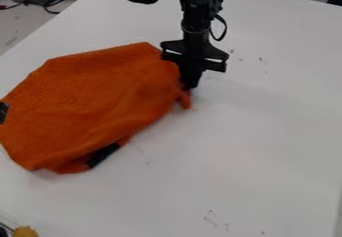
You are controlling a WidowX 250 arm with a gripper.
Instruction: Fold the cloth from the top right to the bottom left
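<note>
An orange cloth [93,106] lies spread in a rough, rounded shape on the white counter [254,151], taking up the left half of the view. The black gripper [190,85] points straight down at the cloth's right edge, its tip low by the surface. You cannot tell from here how far open it is, or whether it has hold of the fabric or merely touches it.

For the fold, make sure of the grip first: you want a firm pinch on the upper right edge, ideally through one layer. Then lift just enough to clear the cloth's body and carry that edge diagonally down and left – low and slow, so the rest does not drag along. Lay it near the lower left edge before letting go, and smooth any bunching.

As for position, nearly all of the cloth lies to the left of the gripper and below it in view. A small orange tip pokes out just beneath the gripper, and a black patch [103,155] shows at the cloth's lower edge.
</note>
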